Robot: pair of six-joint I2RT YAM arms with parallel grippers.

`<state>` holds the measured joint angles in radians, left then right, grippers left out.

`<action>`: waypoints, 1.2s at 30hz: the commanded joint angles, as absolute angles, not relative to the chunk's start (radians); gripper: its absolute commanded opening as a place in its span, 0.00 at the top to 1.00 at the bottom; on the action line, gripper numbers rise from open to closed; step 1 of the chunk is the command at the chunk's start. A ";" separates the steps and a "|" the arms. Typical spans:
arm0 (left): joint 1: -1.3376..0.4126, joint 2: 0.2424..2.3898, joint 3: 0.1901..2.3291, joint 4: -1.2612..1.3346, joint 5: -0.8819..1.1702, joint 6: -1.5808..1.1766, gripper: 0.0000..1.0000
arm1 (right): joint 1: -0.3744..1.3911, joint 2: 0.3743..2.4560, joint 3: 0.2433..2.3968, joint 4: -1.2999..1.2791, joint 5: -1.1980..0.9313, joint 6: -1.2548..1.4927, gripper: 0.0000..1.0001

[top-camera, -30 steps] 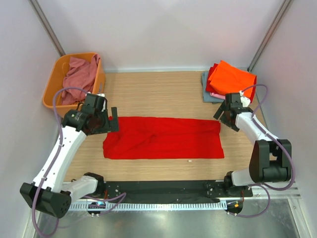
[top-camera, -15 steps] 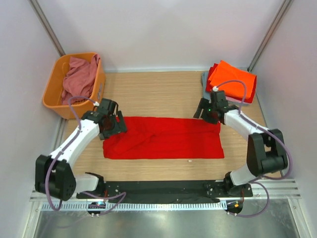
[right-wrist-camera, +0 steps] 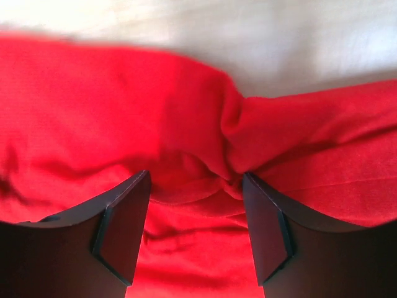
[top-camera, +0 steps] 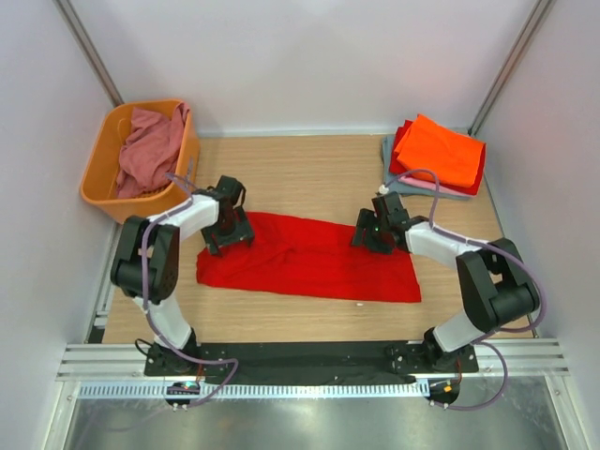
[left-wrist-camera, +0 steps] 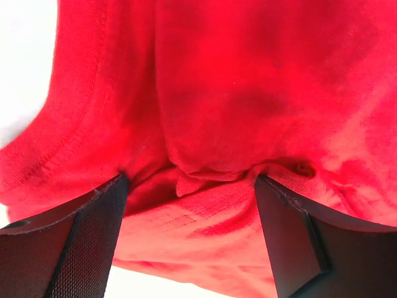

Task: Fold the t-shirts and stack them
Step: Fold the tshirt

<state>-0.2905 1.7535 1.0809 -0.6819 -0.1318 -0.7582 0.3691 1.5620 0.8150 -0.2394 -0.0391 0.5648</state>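
The large bright red t-shirt [top-camera: 309,262] lies as a long folded band across the middle of the table. My left gripper [top-camera: 228,231] is down on its far left edge, and my right gripper [top-camera: 373,232] is down on its far right edge. In the left wrist view the gripper [left-wrist-camera: 189,186] is open, with bunched red cloth and a hem [left-wrist-camera: 74,118] between the jaws. In the right wrist view the gripper [right-wrist-camera: 195,180] is open over a pinched ridge of red cloth [right-wrist-camera: 232,130]. Folded shirts are stacked at the back right, an orange one [top-camera: 439,150] on top.
An orange plastic basket [top-camera: 98,183] at the back left holds a dusty rose shirt [top-camera: 150,141]. A grey-blue shirt [top-camera: 390,171] shows at the bottom of the stack. White walls stand close on both sides. The arm bases sit at the near edge.
Both grippers moved inward and down onto the far edge of the red shirt. The shirt's far corners have pulled in, so its outline is now skewed.
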 commanded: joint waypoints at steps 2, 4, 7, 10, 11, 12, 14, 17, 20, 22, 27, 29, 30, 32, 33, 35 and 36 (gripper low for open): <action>-0.288 1.934 1.293 -0.609 -0.164 -0.761 0.17 | 0.422 1.418 0.677 -0.294 -0.069 0.682 0.33; -0.288 2.044 1.452 -0.646 -0.172 -0.743 0.17 | 0.446 1.327 0.635 -0.328 -0.069 0.702 0.33; -0.294 2.221 1.738 -0.739 -0.164 -0.712 0.21 | 0.521 1.185 0.565 -0.347 -0.057 0.796 0.32; -0.316 2.412 2.059 -0.833 -0.166 -0.689 0.21 | 0.656 1.091 0.496 -0.324 -0.046 0.964 0.32; -0.324 2.452 2.136 -0.842 -0.125 -0.677 0.20 | 0.714 1.047 0.479 -0.305 -0.017 1.062 0.33; -0.342 2.494 2.214 -0.842 -0.095 -0.661 0.20 | 0.830 1.026 0.477 -0.278 -0.003 1.095 0.32; -0.365 2.615 2.447 -0.822 0.033 -0.605 0.17 | 0.969 1.043 0.515 -0.187 0.079 1.123 0.32; -0.406 2.694 2.666 -0.761 0.175 -0.554 0.12 | 1.129 1.136 0.644 -0.225 0.092 1.027 0.30; -0.445 2.569 2.597 -0.648 0.236 -0.520 0.01 | 1.183 1.184 0.837 -0.395 0.247 0.917 0.24; -0.462 2.470 2.509 -0.620 0.216 -0.479 0.00 | 1.146 1.131 0.876 -0.452 0.374 0.835 0.21; -0.443 2.152 2.431 -0.724 0.024 -0.448 0.00 | 0.860 1.074 1.014 -0.430 0.266 0.609 0.18; -0.431 2.058 2.398 -0.819 -0.092 -0.459 0.00 | 0.711 1.136 1.102 -0.419 0.192 0.531 0.18; -0.422 1.964 2.331 -0.843 -0.118 -0.460 0.00 | 0.674 1.166 1.139 -0.417 0.163 0.509 0.18; -0.420 1.854 2.240 -0.897 -0.176 -0.451 0.00 | 0.582 1.270 1.236 -0.399 0.094 0.464 0.18; -0.420 1.747 2.139 -0.911 -0.179 -0.443 0.00 | 0.559 1.314 1.268 -0.388 0.065 0.450 0.18; -0.420 1.648 2.025 -0.962 -0.187 -0.440 0.00 | 0.494 1.458 1.381 -0.373 -0.036 0.419 0.18; -0.420 1.529 1.900 -0.983 -0.186 -0.451 0.00 | 0.471 1.509 1.423 -0.374 -0.061 0.411 0.17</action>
